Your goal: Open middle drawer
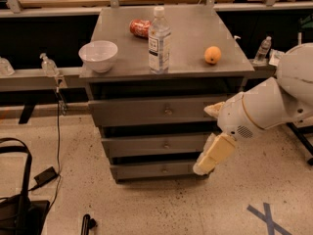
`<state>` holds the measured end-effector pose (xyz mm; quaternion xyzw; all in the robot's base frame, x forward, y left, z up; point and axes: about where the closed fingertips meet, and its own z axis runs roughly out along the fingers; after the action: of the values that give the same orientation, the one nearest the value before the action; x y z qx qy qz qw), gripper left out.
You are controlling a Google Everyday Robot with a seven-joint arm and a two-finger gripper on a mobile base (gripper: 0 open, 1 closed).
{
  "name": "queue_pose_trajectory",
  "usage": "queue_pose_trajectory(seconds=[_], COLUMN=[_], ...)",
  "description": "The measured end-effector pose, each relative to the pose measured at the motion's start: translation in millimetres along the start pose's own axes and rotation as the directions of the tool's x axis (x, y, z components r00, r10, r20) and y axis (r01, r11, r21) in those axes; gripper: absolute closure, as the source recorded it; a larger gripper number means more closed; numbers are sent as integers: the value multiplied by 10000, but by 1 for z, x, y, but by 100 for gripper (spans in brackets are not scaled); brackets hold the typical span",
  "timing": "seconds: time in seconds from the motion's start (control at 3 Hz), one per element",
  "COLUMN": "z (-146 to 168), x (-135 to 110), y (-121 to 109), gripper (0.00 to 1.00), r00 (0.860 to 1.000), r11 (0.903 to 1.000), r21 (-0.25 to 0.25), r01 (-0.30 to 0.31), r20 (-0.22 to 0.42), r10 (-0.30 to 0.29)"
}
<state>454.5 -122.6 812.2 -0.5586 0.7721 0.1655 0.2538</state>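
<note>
View of a grey metal bench [122, 72] with three drawer fronts, and the robot arm. At far left, a black bag [17, 212] lies on the speckled floor, and a small clear bottle [49, 63] stands on the ledge behind. On the bench top, from left to right: a white bowl [99, 55] near the left front edge; a red can [140, 28] lying on its side toward the back; an upright clear water bottle [159, 40] just in front of the can; and an orange [212, 55] set apart to the right. The middle drawer [146, 146], with its small round centre knob, sits between the taller top drawer [142, 111] and the bottom drawer [146, 170]. The cream end effector [204, 165] hangs tilted down and leftward from the white arm [264, 109], overlapping the right ends of the middle and bottom fronts; contact cannot be told, but it is wide open. A blue tape cross [266, 217] marks the floor at lower right.
</note>
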Motion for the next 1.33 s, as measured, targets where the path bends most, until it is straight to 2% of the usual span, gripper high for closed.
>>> queue_pose_trajectory(seconds=[0.33, 0.67, 1.0, 1.33], z=[27, 120, 195, 215], x=[3, 9, 21, 30], y=[-10, -38, -69, -80], gripper=[0, 0, 0, 0], r00=[9998, 9909, 9799, 9748], r11=[9997, 9997, 9991, 9968], r21=[216, 173, 391, 603], r01=[81, 167, -146, -519], r20=[167, 1335, 1995, 2200], r10=[-84, -189, 65, 374])
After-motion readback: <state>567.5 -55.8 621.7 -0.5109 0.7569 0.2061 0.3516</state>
